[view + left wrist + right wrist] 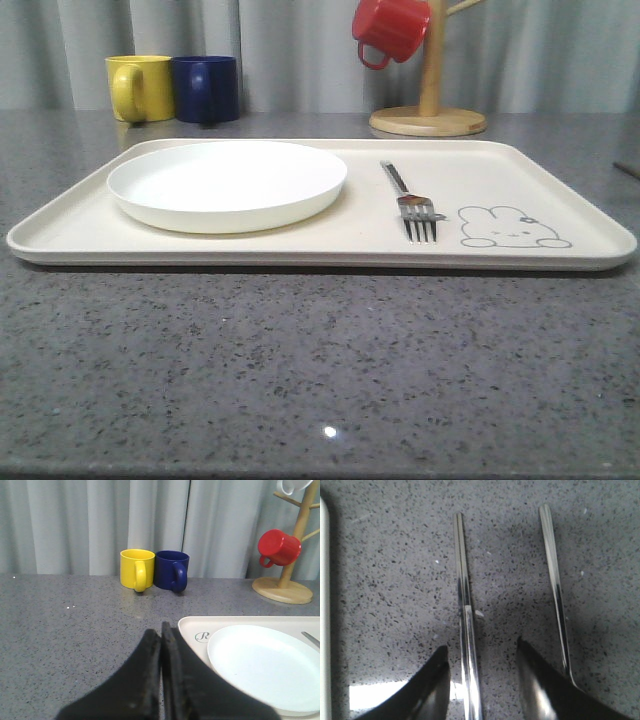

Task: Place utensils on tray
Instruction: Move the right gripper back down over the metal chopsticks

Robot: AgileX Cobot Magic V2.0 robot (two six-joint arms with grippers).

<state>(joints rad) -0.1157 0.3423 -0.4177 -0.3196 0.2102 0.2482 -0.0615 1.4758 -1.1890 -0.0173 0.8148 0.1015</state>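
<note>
my right gripper (481,667) is open and straddling the chopsticks (465,620) to pinch them for the tray (560,200); left gripper (162,645) is closed on nothing.

We see soft, even light, a small glare spot on the countertop (330,432), and blurred gripper fingers.

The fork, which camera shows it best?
The front view: the whole fork lies on the tray, tines toward the camera, right of the white plate. The left wrist view catches just a sliver of its handle at the picture's edge, beyond the plate.
</note>
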